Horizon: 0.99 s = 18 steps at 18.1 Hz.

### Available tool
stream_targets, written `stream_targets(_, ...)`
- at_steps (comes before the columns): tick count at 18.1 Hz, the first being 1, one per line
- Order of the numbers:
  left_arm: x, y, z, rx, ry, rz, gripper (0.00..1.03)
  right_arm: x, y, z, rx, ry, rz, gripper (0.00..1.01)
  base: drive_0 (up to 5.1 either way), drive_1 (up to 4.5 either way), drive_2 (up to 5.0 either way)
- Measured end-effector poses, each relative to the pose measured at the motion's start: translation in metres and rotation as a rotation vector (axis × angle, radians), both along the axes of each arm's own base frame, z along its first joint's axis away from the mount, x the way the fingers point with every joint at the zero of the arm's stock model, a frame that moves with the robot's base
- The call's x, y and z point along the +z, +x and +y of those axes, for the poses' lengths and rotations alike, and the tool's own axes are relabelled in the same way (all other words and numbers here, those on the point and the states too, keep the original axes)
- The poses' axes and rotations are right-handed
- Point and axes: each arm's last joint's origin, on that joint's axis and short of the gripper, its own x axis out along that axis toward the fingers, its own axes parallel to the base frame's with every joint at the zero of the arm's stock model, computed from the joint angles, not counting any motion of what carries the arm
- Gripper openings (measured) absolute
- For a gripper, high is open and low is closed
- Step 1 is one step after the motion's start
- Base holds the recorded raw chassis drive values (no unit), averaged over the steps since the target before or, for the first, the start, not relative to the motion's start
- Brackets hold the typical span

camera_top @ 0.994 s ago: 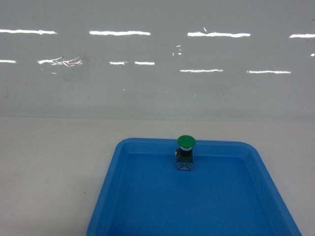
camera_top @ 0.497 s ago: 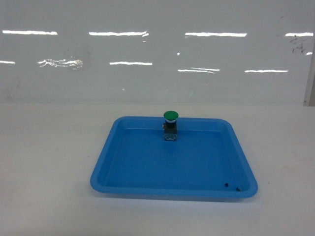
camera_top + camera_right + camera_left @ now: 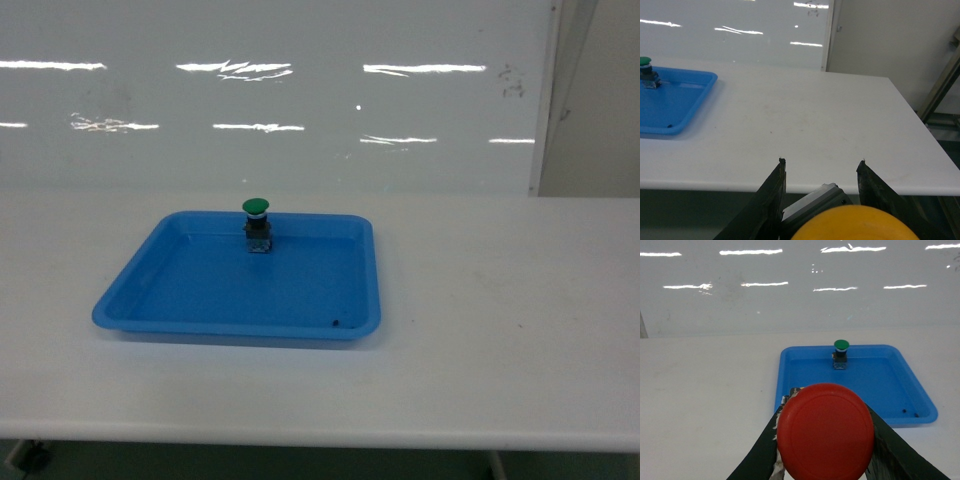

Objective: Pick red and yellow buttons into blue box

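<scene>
Tray (image 3: 150, 300) now sits smaller and further left in head view than 0.5 s ago; base backing and turning. Left gripper (image 3: 825, 440) fingers clamped on red button (image 3: 825, 432). Right gripper (image 3: 820, 200) fingers clamped on yellow button (image 3: 855, 225). Blue box out of view. Hold both grips firm while turning; release only above the box.
</scene>
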Motion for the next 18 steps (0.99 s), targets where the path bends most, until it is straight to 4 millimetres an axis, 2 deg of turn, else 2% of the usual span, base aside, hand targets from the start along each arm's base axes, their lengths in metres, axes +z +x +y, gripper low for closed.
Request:
stream_targets(10,-0.0008,0.0002,-0.0002,-0.002,0.001,0.007,0.32,0.0001,0.0,0.0,0.0,0.0,-0.001,0.38,0.0,-3.8,3.7)
stream_targets(18,0.0,0.0001,-0.0001,-0.001,0.0,0.0,0.32,0.0001,0.0,0.0,0.0,0.0,-0.001,0.38,5.0,-3.31,-1.3)
